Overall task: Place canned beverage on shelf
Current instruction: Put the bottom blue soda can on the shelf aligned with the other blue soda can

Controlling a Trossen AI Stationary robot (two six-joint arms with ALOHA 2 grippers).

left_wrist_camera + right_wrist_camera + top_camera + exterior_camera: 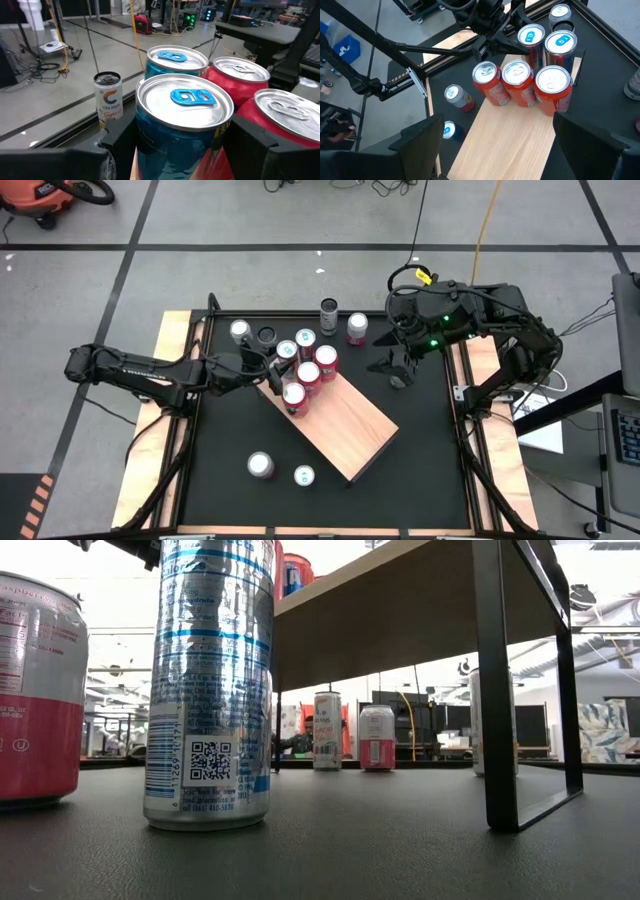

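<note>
From my left wrist I read "CELSIUS" and "Tropical" on the white can [108, 99]. Down low, the tall silver-blue can [211, 680] carries a QR code [211, 761] and tiny print that I cannot make out.

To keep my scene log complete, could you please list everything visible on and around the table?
shelf: one, pale wood, diagonal at the table's centre
blue cans: two, on the shelf end nearest the left arm
red cans: three, on the shelf beside the blue ones
far-edge cans: three, silver-topped, white and pink, on the table
near-edge cans: two, pink and blue, on the table
dark round object: one, by the silver-topped can
table: one, black
left gripper: around one blue can
right gripper: open, over a can on the table beside the shelf
</note>
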